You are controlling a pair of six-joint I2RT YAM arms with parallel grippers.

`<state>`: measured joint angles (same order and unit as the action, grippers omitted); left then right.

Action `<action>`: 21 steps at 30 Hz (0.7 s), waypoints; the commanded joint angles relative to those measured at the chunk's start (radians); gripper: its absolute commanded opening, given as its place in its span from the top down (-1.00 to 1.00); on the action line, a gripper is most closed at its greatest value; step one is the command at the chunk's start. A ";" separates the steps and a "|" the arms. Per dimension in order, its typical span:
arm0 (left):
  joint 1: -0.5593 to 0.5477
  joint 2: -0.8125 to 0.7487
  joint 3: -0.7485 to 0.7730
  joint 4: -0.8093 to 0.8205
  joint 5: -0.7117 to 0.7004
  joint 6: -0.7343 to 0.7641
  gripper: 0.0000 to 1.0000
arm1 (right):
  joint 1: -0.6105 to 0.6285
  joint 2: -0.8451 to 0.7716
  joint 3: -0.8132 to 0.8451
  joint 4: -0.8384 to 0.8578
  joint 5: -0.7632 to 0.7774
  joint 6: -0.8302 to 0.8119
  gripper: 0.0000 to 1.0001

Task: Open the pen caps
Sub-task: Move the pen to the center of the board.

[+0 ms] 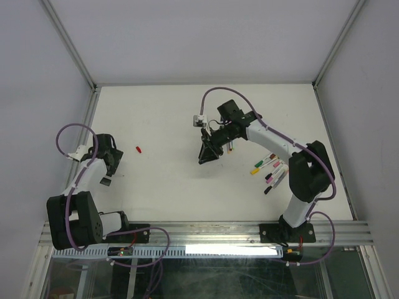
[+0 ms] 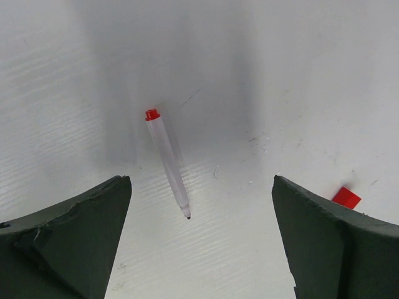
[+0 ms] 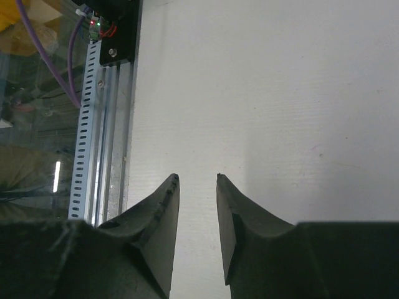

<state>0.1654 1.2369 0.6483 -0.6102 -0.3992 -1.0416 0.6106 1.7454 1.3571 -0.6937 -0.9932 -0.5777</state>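
Pen cap (image 2: 346,197) lies beside left gripper (image 2: 201,180), jaws wide and empty; right gripper (image 3: 197,177) jaws barely parted, gripping nothing.

Robotics lab test cell: white table (image 1: 163,128) walled by white panels (image 1: 199,37), aluminium posts (image 1: 68,42); aluminium mounting rail (image 1: 212,230) at 6 o'clock.

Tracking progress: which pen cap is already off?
The small red plastic cap, lying alone near the left gripper; the other caps cluster beside the right arm.

Left gripper (image 2: 201,180) jaws wide, right gripper (image 3: 197,177) narrow.
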 commanded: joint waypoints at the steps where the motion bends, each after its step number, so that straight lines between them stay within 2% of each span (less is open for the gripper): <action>1: 0.015 -0.045 0.029 0.095 -0.030 0.116 -0.98 | -0.009 -0.077 0.005 0.023 -0.122 0.022 0.34; 6: 0.036 0.019 0.088 0.073 -0.020 0.142 -0.98 | -0.008 -0.101 -0.004 0.038 -0.150 0.057 0.34; 9: 0.037 0.069 0.123 0.026 -0.035 0.099 -0.91 | -0.009 -0.113 -0.018 0.065 -0.165 0.086 0.34; 17: 0.044 0.261 0.201 0.035 0.010 0.122 -0.69 | -0.009 -0.127 -0.038 0.111 -0.188 0.133 0.33; 21: 0.043 0.300 0.247 0.041 0.005 0.148 -0.69 | -0.008 -0.124 -0.039 0.116 -0.178 0.137 0.34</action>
<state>0.1986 1.5234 0.8230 -0.5896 -0.4019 -0.9302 0.6033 1.6779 1.3159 -0.6250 -1.1412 -0.4629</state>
